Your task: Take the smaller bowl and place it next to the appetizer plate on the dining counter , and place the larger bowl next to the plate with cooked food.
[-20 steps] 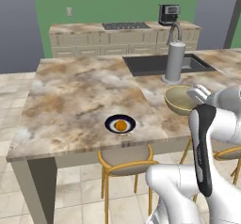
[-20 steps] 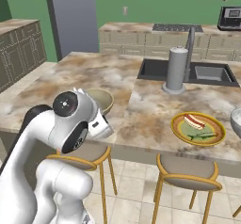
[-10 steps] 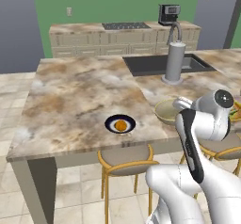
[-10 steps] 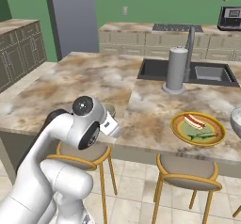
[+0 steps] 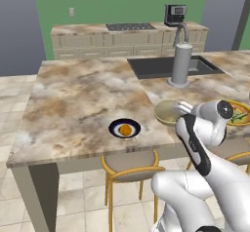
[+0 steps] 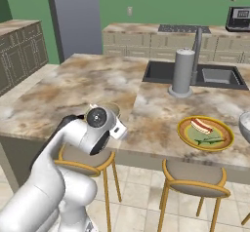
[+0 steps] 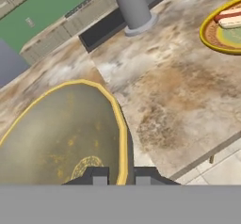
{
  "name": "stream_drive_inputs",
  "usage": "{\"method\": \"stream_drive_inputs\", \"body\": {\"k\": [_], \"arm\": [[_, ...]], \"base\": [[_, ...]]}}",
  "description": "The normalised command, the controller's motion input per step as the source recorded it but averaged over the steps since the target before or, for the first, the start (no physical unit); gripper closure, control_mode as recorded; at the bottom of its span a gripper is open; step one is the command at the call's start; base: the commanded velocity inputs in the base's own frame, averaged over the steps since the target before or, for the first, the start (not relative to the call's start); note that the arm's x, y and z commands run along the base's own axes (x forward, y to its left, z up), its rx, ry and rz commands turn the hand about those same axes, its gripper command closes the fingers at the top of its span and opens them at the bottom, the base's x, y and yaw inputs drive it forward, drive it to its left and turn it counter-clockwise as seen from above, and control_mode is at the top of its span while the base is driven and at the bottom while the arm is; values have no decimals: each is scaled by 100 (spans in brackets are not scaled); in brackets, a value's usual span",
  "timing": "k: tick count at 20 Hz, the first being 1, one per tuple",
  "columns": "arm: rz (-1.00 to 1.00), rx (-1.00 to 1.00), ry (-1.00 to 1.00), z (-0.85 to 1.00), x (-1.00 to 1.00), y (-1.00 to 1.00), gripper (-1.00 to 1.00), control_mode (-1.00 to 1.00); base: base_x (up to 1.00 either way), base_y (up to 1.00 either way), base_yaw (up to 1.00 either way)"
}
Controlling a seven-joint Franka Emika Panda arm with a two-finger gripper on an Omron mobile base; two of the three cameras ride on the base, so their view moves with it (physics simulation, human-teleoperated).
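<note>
Green walls back the dining counter (image 5: 73,104) in the left base view; one appetizer plate (image 5: 124,128) sits centre frame, the smaller bowl (image 5: 168,111) right of it — presumably carried over for placing. Right base view: one plate with cooked food (image 6: 205,132) at right. Hand view: the gripper (image 7: 121,177) is pinched onto the bowl's rim.

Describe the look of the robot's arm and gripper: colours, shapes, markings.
The arm is glossy white, built of rounded tubular links with dark grey or black bands at the joints and a round dark disc cap on one joint. The gripper ends in two small dark, blocky finger tips. No cables are visible, but small markings are visible on the black band and the disc cap.
</note>
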Motion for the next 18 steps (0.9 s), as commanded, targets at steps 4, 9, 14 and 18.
{"method": "stream_drive_inputs", "body": {"k": [4,9,14,18], "arm": [[0,0,4,0,99,2,100,-100],[0,0,9,-16,65,1,100,-100],[9,0,16,-54,-11,0,100,-100],[11,0,17,-39,-39,0,100,-100]], "base": [[0,0,0],[0,0,0],[0,0,0],[0,0,0]]}}
